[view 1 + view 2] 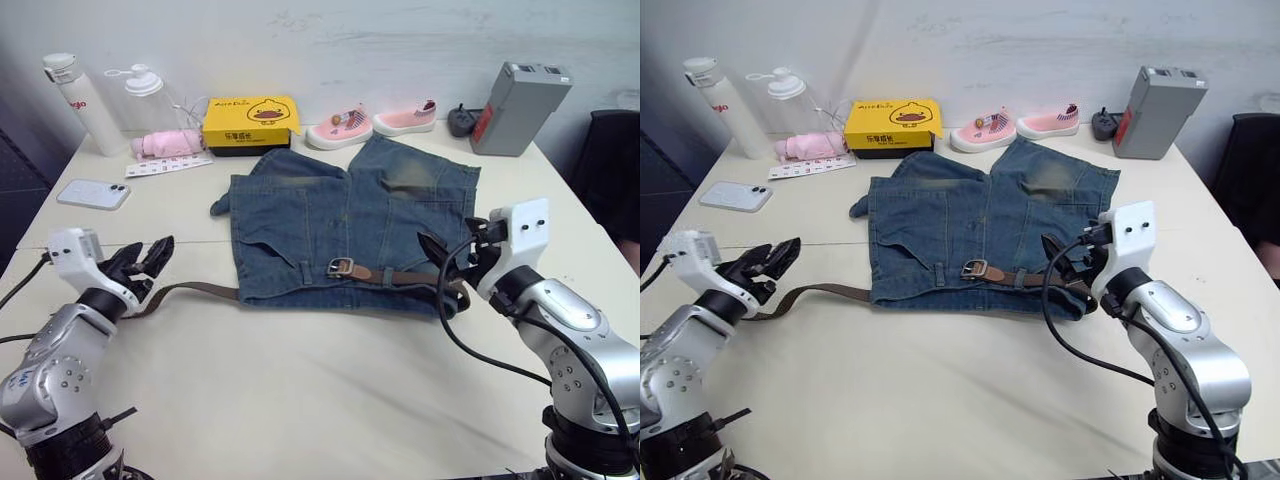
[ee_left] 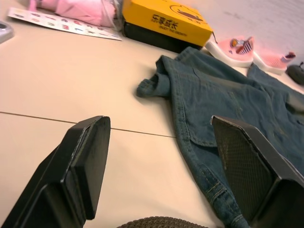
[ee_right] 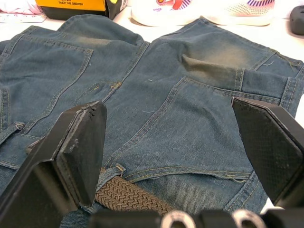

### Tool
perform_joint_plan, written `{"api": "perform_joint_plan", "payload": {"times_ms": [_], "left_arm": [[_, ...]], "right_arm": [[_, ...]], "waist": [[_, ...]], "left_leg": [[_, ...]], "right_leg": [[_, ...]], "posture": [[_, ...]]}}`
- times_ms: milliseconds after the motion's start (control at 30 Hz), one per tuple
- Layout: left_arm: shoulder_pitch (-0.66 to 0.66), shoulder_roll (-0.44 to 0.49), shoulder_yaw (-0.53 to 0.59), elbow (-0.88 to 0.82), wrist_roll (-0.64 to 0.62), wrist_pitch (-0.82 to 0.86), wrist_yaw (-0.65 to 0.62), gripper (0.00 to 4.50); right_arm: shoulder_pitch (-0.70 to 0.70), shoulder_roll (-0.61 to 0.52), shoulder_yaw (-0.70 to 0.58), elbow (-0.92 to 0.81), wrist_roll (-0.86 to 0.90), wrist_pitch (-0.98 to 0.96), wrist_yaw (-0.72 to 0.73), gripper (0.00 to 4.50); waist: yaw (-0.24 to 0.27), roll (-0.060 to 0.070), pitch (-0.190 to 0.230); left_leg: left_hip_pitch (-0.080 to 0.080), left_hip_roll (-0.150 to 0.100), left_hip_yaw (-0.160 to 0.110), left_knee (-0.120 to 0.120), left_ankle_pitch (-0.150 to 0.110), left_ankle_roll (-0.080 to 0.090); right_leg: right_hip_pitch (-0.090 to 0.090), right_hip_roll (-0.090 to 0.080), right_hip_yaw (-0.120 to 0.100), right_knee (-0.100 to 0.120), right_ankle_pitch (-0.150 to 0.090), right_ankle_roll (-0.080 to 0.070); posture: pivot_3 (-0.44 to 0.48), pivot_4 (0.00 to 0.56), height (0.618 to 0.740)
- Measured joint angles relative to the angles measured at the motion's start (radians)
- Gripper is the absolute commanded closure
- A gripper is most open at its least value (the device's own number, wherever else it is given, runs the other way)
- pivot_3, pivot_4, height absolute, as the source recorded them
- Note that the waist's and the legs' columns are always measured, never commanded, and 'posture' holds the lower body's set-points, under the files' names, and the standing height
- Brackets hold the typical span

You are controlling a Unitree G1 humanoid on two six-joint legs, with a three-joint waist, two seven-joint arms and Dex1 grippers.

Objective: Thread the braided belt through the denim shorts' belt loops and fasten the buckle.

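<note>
Shorts [image 1: 350, 225] lie flat mid-frame on the worktop [image 1: 330, 390], waistband toward the bottom edge. Belt [image 1: 400, 275] runs along the waistband's right half, under at least one loop [image 3: 111, 172] seen in the right wrist view. Buckle [image 1: 341, 267] sits mid-waistband, on top of the denim. The free tail [image 1: 195, 291] exits the shorts' left edge and trails across the bare worktop toward the lower left of the frame.

Left claw [image 1: 148, 262], lower left, is partly open and holds nothing; it hovers right at the tail's end, and the woven strap shows just below its fingers [image 2: 88, 164] in the left wrist view. Right claw [image 1: 452, 262], right of centre, is wide open and also empty, poised over the waistband's right end with the belt under it.

Step, as I judge it: threading looks mostly done, fastening not started, since the tail is not yet in the buckle. How the belt passes through the left half of the waistband can't be made out.

Next move probably calls for the left claw to close on the tail and bring it rightward to the buckle while the right claw pins the belt or waistband. Flat strap on a flat surface makes for a low, pinching grasp.
</note>
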Motion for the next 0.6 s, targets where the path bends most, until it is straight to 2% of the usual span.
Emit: {"api": "perform_joint_plan", "payload": {"times_ms": [133, 233, 300, 433, 500, 600], "left_arm": [[0.0, -0.009, 0.097, -0.018, -0.131, 0.099, 0.087, 0.78], [0.054, -0.007, 0.212, -0.029, -0.279, 0.182, 0.139, 0.78], [0.072, -0.007, 0.236, -0.029, -0.319, 0.201, 0.149, 0.78], [0.168, -0.003, 0.378, 0.026, -0.496, 0.262, 0.239, 0.78], [0.247, 0.0, 0.396, 0.03, -0.569, 0.29, 0.319, 0.78], [0.292, -0.009, 0.378, 0.028, -0.684, 0.293, 0.42, 0.78]], "right_arm": [[0.003, -0.044, 0.008, -0.003, 0.032, -0.008, 0.068, 0.04], [0.019, -0.106, -0.006, -0.032, 0.121, -0.007, 0.169, 0.04], [0.02, -0.113, -0.017, -0.036, 0.152, -0.005, 0.194, 0.04], [0.052, -0.185, -0.077, -0.064, 0.314, 0.008, 0.331, 0.04], [0.093, -0.239, -0.069, -0.066, 0.347, 0.002, 0.41, 0.04], [0.101, -0.277, -0.018, -0.058, 0.323, -0.041, 0.461, 0.04]], "waist": [[-0.001, 0.0, 0.0], [-0.004, 0.0, 0.0], [-0.005, 0.0, 0.0], [0.003, -0.002, 0.001], [0.013, -0.003, 0.001], [0.025, -0.003, 0.001]], "left_leg": [[0.0, 0.0, 0.0, -0.001, 0.0, 0.0], [0.001, 0.001, 0.0, -0.001, 0.0, 0.001], [0.001, 0.001, 0.0, -0.001, 0.0, 0.001], [0.001, 0.001, -0.001, 0.0, -0.001, 0.0], [0.001, 0.002, -0.001, 0.0, -0.004, 0.0], [0.001, 0.003, -0.001, 0.001, -0.005, 0.0]], "right_leg": [[0.0, 0.001, -0.001, 0.0, 0.0, 0.0], [0.0, 0.001, 0.0, 0.0, 0.0, 0.0], [0.0, 0.001, 0.0, -0.001, 0.0, 0.0], [0.001, 0.001, 0.0, -0.002, 0.0, -0.001], [0.002, 0.0, 0.001, -0.003, 0.0, -0.001], [0.002, 0.0, 0.001, -0.004, 0.0, -0.001]], "posture": [[0.0, 0.15, 0.683], [0.0, 0.15, 0.683], [0.0, 0.15, 0.683], [0.0, 0.15, 0.683], [0.0, 0.15, 0.683], [0.0, 0.15, 0.683]]}}
